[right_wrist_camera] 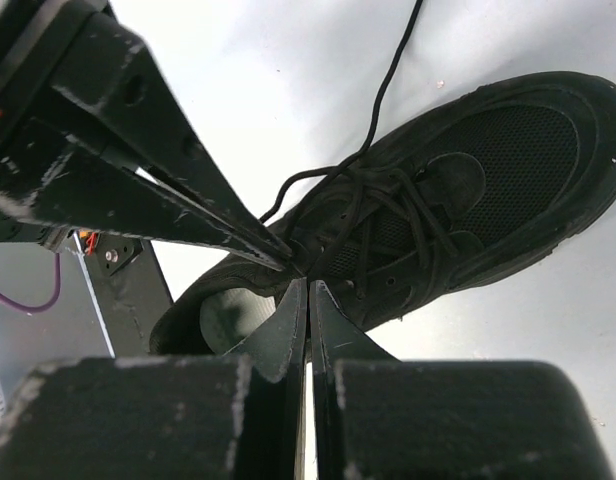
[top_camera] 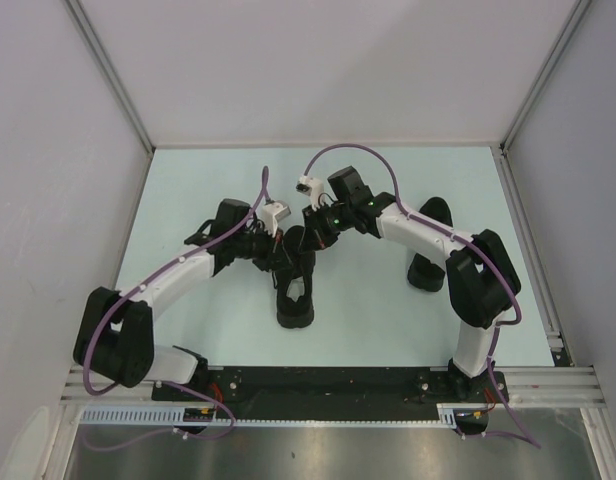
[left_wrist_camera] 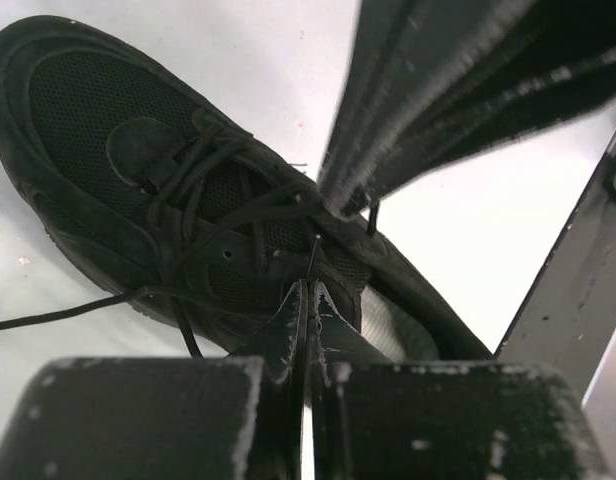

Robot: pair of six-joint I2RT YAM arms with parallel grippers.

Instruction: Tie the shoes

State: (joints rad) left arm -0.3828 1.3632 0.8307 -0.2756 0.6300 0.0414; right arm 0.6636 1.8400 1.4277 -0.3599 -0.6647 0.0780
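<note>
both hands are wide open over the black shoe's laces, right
No, not wide open: the left hand and right hand are both shut tight, as each wrist view shows. They are over the laces of the black shoe.

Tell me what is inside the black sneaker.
A paler grey insole shows through the sneaker at its heel opening. Toward the toe, the laces and black mesh cover the inside, so nothing there can be seen.

Lab test cell: white panel walls (top_camera: 318,60), alu rail (top_camera: 548,385), pale table (top_camera: 368,320).
</note>
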